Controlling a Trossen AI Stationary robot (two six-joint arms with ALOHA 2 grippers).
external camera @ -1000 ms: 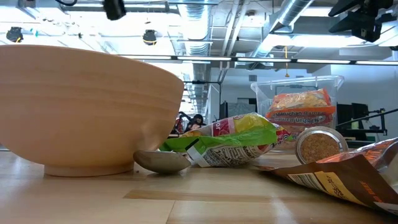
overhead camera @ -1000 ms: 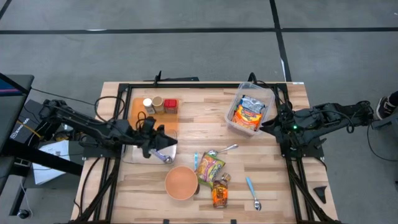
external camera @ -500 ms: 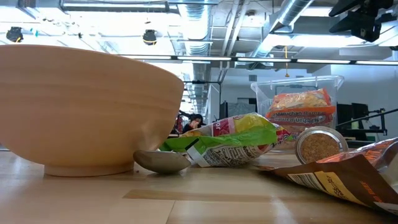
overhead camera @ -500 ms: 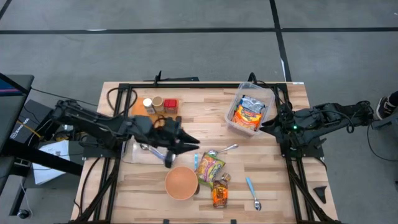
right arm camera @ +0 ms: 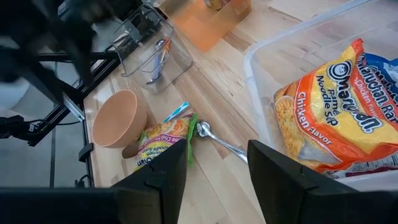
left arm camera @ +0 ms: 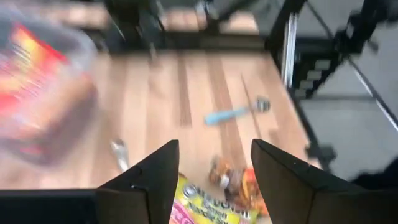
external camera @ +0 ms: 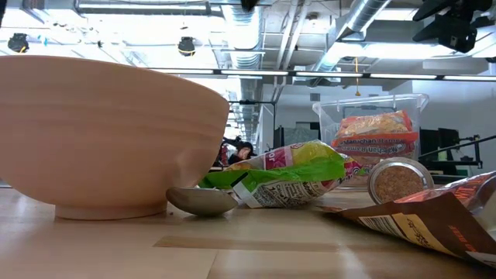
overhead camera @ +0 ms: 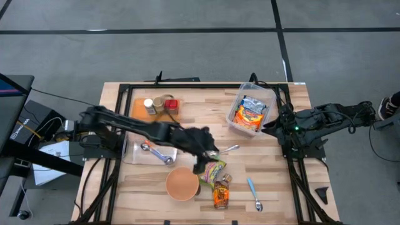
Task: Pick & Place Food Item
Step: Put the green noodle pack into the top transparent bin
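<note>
The left arm has swung across the surface (overhead camera: 262, 172) from the clear tray (overhead camera: 134, 154) at about nine o'clock toward the centre, and the left gripper (overhead camera: 206, 161) now hangs over the green-and-yellow food packet (overhead camera: 211, 169), which lies flat just right of the wooden bowl (overhead camera: 182, 183) at roughly six o'clock; in the left wrist view the jaws stand spread with nothing between them and the packet's top edge (left arm camera: 211, 208) shows directly below the gap, so the jaws have parted on the way over and the arm appears lined up for a descent onto the packet rather than gripping it yet. The packet is still on the surface, with the orange packet (overhead camera: 220, 194) touching its lower side and a metal spoon (overhead camera: 226, 150) just beyond its upper corner, both close enough to be nudged in a grasp. The right gripper (right arm camera: 217, 168) waits at three o'clock beside the clear bin (overhead camera: 272, 100) holding noodle packs (overhead camera: 250, 112), its jaws parted and empty, unchanged. The pick seems about to begin; placing, probably into the bin, is not yet done
</note>
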